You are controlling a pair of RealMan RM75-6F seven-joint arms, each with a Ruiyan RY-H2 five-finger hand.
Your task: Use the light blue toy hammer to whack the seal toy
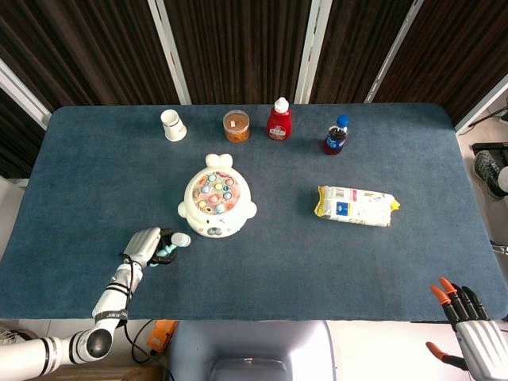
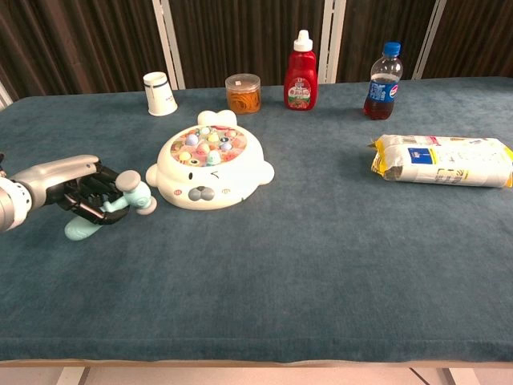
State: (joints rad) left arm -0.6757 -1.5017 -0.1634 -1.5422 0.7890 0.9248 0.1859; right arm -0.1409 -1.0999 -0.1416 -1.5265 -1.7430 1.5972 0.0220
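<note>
The white seal toy (image 1: 215,199) (image 2: 209,168) with coloured pegs on top lies left of the table's middle. My left hand (image 1: 145,245) (image 2: 74,188) sits low over the cloth to the seal's front left, gripping the light blue toy hammer (image 1: 170,248) (image 2: 120,207) by its handle. The hammer head points toward the seal and stays just clear of its flipper. My right hand (image 1: 470,313) shows at the bottom right corner of the head view, off the table, with orange-tipped fingers spread and nothing in it.
Along the far edge stand a white paper cup (image 1: 172,125), an orange-filled jar (image 1: 236,125), a red ketchup bottle (image 1: 279,119) and a dark soda bottle (image 1: 336,135). A white snack bag (image 1: 355,205) lies right of centre. The dark blue cloth table (image 1: 286,262) ends near my left hand.
</note>
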